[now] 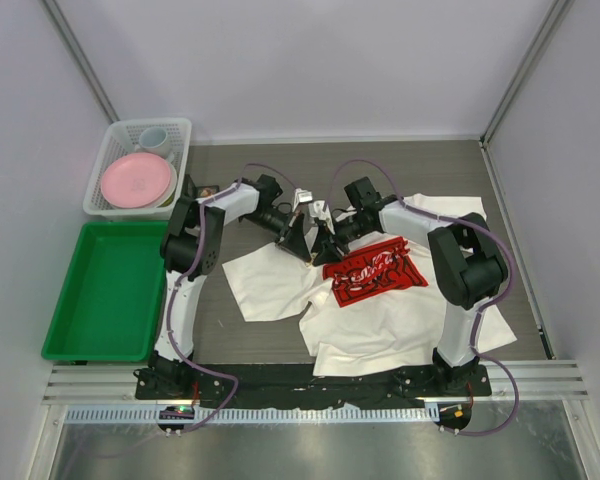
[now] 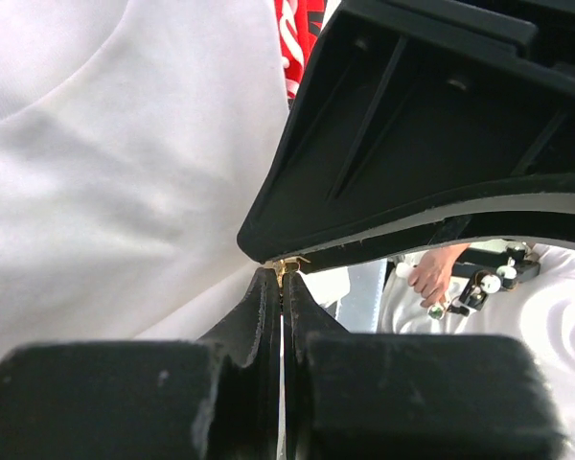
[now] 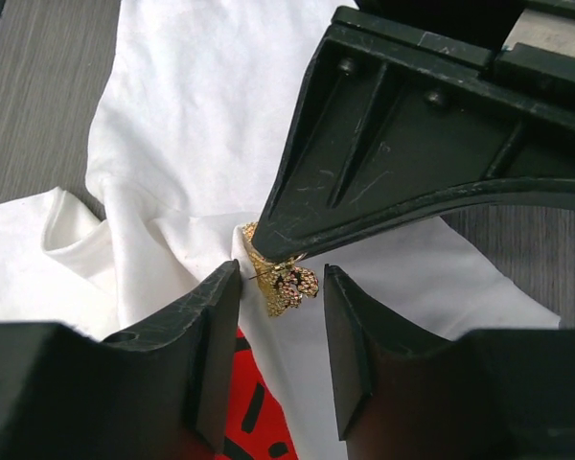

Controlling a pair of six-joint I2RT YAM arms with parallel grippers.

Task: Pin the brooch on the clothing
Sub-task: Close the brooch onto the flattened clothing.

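The top external camera is looking steeply down from above and behind the arms, standing far enough off to be taking in the whole worktop (image 1: 280,170), with the arm bases (image 1: 172,372) lying along its lower edge. The left wrist camera is sitting very near, sighting along the left gripper (image 2: 283,278) toward the T-shirt (image 2: 125,172), whose fabric is filling its left half. The right wrist camera is peering down just as closely past the right gripper (image 3: 280,278) at the brooch (image 3: 289,286). All three are sharing the spot where both grippers are meeting beside the red print (image 1: 375,270); each wrist view is catching the other arm's finger crossing its upper right.
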